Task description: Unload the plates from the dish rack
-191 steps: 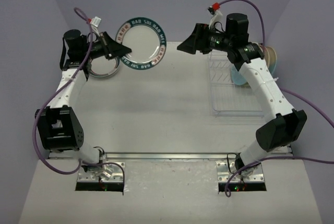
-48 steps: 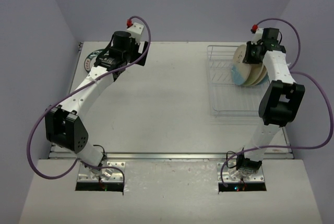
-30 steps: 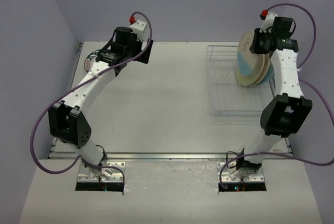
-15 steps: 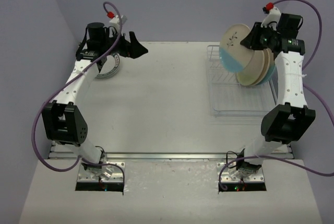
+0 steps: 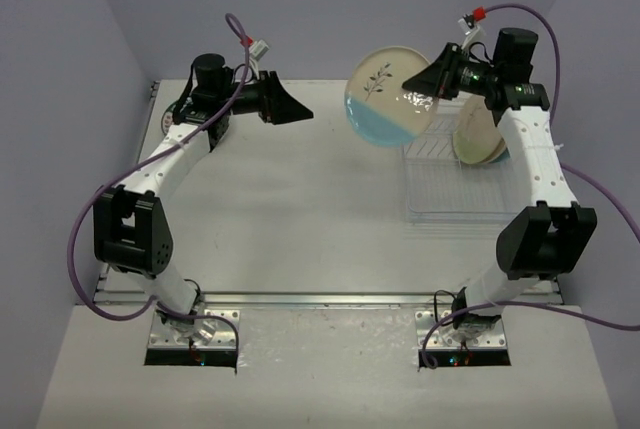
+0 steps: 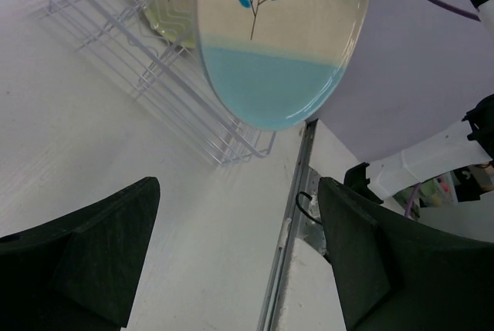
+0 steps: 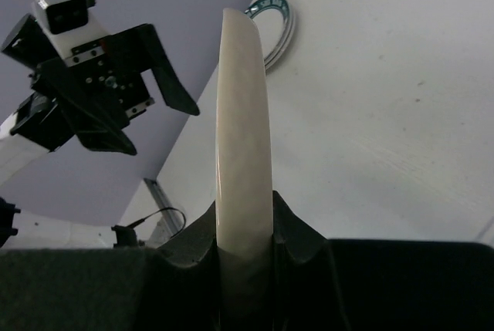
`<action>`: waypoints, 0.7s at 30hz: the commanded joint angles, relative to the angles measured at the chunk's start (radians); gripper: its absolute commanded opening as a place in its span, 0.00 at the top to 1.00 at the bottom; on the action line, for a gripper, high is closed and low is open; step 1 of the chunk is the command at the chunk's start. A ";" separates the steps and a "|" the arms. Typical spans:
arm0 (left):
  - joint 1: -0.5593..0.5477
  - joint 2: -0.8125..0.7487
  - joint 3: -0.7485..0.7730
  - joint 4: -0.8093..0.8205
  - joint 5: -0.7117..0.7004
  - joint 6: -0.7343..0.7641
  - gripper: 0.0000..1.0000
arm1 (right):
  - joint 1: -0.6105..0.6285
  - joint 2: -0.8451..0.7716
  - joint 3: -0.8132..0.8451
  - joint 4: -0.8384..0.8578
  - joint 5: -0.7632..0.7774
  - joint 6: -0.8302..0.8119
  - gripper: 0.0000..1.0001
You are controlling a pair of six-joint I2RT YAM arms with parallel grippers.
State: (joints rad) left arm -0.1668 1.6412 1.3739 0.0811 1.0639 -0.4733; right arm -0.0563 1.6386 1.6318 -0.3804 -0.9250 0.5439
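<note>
My right gripper [image 5: 437, 77] is shut on the rim of a cream plate with a light blue lower half [image 5: 388, 97]. It holds the plate upright in the air, left of the dish rack [image 5: 452, 189]. The right wrist view shows the plate edge-on [image 7: 243, 107] between my shut fingers [image 7: 245, 227]. Two or more plates [image 5: 478, 139] still stand in the rack's back slots. My left gripper [image 5: 292, 109] is open and empty, pointing right toward the held plate [image 6: 278, 38] with a gap between them. In the left wrist view both fingers [image 6: 100, 261] stand wide apart.
A green-rimmed plate [image 7: 274, 26] lies flat at the table's back left corner, behind my left arm. Purple walls close in the back and sides. The wire rack [image 6: 154, 61] occupies the right side of the table.
My right arm has lifted the cream and blue plate out of the rack and swung it left. My left gripper has moved right, away from the green-rimmed plate, its jaws opening wide.
</note>
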 commanded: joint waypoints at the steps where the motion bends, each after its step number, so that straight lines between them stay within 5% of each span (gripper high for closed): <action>1: -0.025 0.031 0.016 0.111 0.028 -0.088 0.19 | 0.087 -0.071 0.039 0.160 -0.109 0.081 1.00; 8: -0.105 0.055 0.015 0.213 0.074 -0.156 0.22 | 0.175 -0.061 0.043 0.192 -0.099 0.097 1.00; 14: -0.108 0.051 -0.037 0.429 0.142 -0.325 0.56 | 0.187 -0.042 0.062 0.233 -0.107 0.130 1.00; 18: -0.103 0.051 -0.076 0.550 0.151 -0.442 0.98 | 0.185 -0.032 0.056 0.234 -0.102 0.135 1.00; 21: -0.090 0.049 -0.084 0.550 0.138 -0.457 1.00 | 0.184 -0.027 0.045 0.196 -0.079 0.124 0.95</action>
State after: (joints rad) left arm -0.2633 1.7077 1.3042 0.4985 1.2077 -0.8677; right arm 0.1276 1.6379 1.6329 -0.2610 -1.0272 0.6236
